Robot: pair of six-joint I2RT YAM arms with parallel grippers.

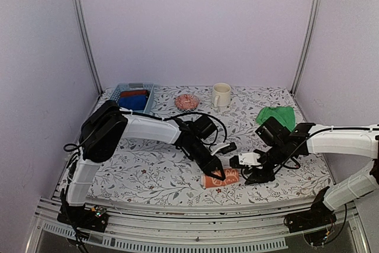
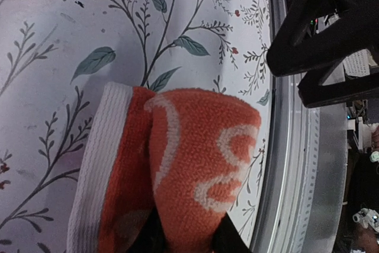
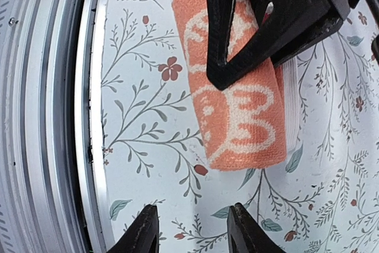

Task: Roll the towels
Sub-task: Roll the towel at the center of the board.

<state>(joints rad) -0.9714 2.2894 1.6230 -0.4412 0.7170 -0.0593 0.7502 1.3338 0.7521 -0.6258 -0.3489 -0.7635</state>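
Note:
An orange towel with white prints lies rolled up near the table's front edge. My left gripper is shut on its near part; in the left wrist view the roll fills the lower middle of the frame and runs between my fingertips. My right gripper is open and empty just right of the roll; in the right wrist view the roll lies ahead of my open fingertips, with the left gripper on it. A plain green towel lies crumpled at the right.
A blue basket with blue and dark red cloth rolls stands at the back left. A pink patterned dish and a cream mug stand at the back. The table's metal front rail is close to the roll.

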